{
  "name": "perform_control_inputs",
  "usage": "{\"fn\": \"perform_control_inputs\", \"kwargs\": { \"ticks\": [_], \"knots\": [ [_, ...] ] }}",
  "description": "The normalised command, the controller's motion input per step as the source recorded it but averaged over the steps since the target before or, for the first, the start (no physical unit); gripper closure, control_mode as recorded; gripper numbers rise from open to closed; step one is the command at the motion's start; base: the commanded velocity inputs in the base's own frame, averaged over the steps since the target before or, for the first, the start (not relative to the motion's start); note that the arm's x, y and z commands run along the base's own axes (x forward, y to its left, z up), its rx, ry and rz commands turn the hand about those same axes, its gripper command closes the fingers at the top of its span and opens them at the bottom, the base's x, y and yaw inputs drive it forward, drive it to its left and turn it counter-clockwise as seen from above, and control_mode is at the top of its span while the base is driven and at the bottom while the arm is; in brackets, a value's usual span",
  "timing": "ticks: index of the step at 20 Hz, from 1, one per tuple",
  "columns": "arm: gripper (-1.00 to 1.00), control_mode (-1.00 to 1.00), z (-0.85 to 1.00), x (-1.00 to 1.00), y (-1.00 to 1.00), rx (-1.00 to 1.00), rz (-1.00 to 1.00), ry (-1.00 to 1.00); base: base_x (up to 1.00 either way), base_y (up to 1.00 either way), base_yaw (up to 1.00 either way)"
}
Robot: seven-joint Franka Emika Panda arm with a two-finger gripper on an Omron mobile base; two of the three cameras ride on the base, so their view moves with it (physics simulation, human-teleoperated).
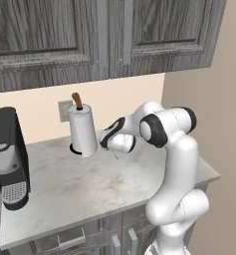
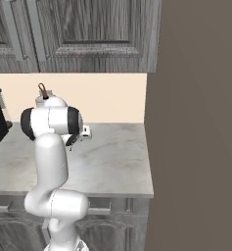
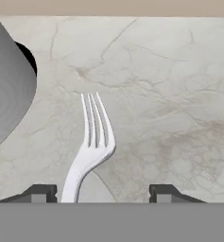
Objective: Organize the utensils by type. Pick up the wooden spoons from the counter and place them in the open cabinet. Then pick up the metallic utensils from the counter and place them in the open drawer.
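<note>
A silver fork (image 3: pixel 95 137), one of the metallic utensils, lies flat on the grey marbled counter (image 3: pixel 170 94) with its tines pointing away from the hand. My gripper (image 3: pixel 100 194) hangs low over it, open. The fork's handle runs between the two fingertips (image 3: pixel 38 194), closer to the left one and touching neither. From the base, the hand (image 1: pixel 117 141) is bent down to the counter (image 1: pixel 89 184) just right of the paper towel roll (image 1: pixel 83 130). The wooden spoons are out of view. The wall cabinet (image 1: pixel 89 35) doors overhead are shut. A drawer front (image 1: pixel 64 238) sits below the counter edge.
The paper towel roll (image 3: pixel 7 94) stands close on the hand's left. A black coffee machine (image 1: pixel 7 154) sits at the counter's left end. A brown wall (image 2: pixel 196 122) bounds the counter (image 2: pixel 117 157) on the right.
</note>
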Motion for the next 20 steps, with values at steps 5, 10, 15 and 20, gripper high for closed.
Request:
{"fn": "perform_control_inputs", "kwargs": {
  "ticks": [5,10,15,20],
  "knots": [
    [1.0,-1.0,-0.54,-0.05,-0.13,-0.07,-0.04,0.04,0.0,0.0,0.0],
    [1.0,-1.0,-0.48,-0.35,-0.4,-0.07,-0.06,0.05,0.0,0.0,0.0],
    [1.0,-1.0,0.01,-0.41,-0.48,-0.02,0.0,0.15,0.0,0.0,0.0],
    [1.0,-1.0,0.44,-0.68,-0.33,0.0,0.03,0.0,0.0,0.0,0.0]
  ]
}}
